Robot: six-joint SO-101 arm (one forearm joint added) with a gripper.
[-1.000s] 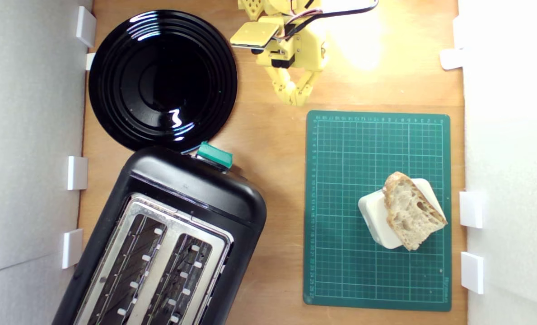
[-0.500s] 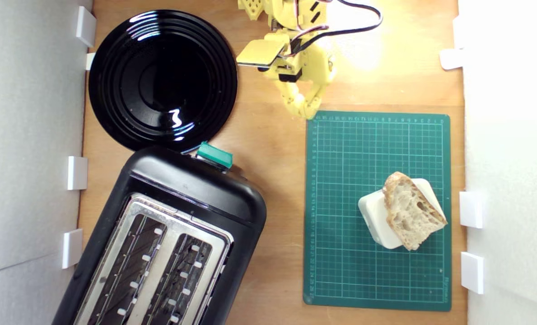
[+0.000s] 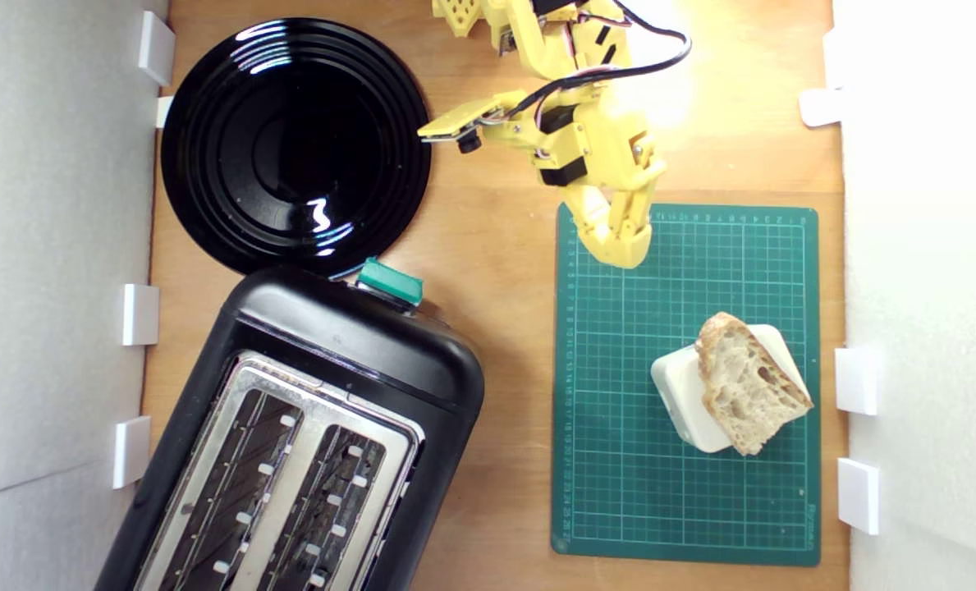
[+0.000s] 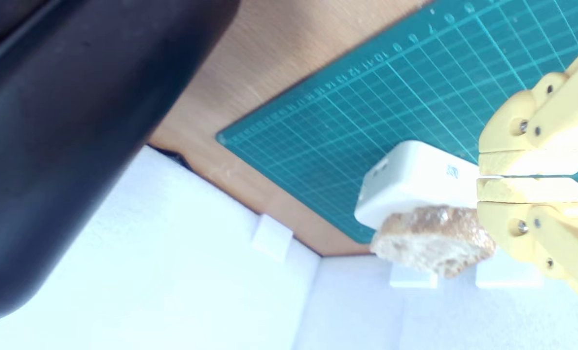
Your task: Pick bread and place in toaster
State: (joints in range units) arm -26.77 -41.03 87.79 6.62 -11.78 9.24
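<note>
counting, we list one bread [image 3: 750,392] slice on one white block [image 3: 685,394], one toaster [image 3: 307,443], one plate [image 3: 295,146]; gripper [image 3: 623,254], jaws pressed together and empty, now over the mat [image 3: 619,492] corner.

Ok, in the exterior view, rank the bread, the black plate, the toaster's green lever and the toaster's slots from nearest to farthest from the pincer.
Measured from the pincer:
1. Bread, toward the view's lower right, lying on a cream block.
2. Green lever, to the view's left.
3. Black plate, upper left; its rim rivals the lever, its middle lies farther.
4. Toaster slots, lower left, farthest.
</note>
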